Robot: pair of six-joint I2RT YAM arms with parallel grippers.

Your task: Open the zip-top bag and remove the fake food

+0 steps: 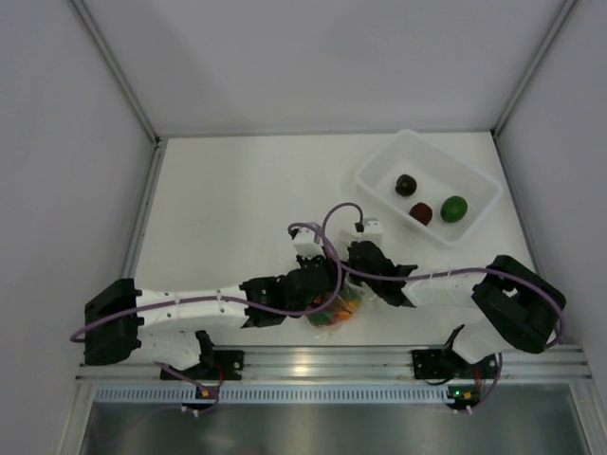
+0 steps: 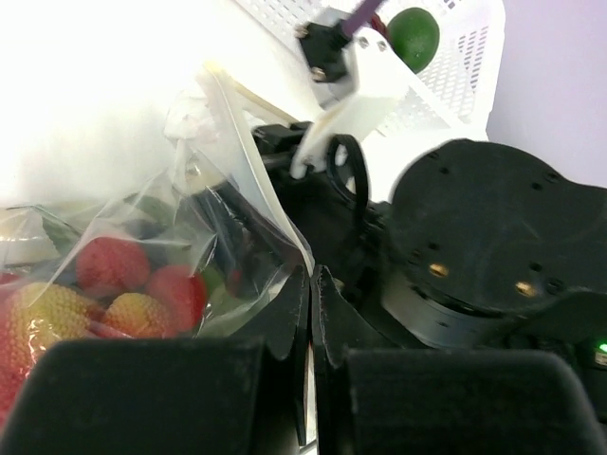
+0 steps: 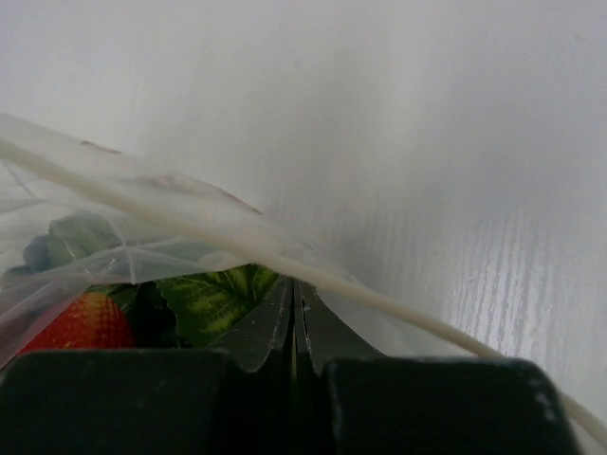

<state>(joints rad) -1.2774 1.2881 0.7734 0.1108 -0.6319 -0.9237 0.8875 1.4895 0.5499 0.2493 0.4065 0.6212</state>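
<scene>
Pinching opposite lips of the zip-top bag [image 2: 204, 190] at the near middle of the table [image 1: 237, 190], the left gripper [image 2: 310, 284] and right gripper [image 3: 294, 296] look set to pull it open; fake food [image 2: 109, 265] sits inside.

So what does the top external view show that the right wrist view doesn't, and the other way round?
Only top external: the white tub at the far right, holding a dark piece, a maroon piece and a green piece, plus the left claw at the zip-top bag. Only right wrist: the right claw, jaws shut on the film just under the zip strip, with a green leaf and a red piece behind it. Both: the zip-top bag with fake food inside.
</scene>
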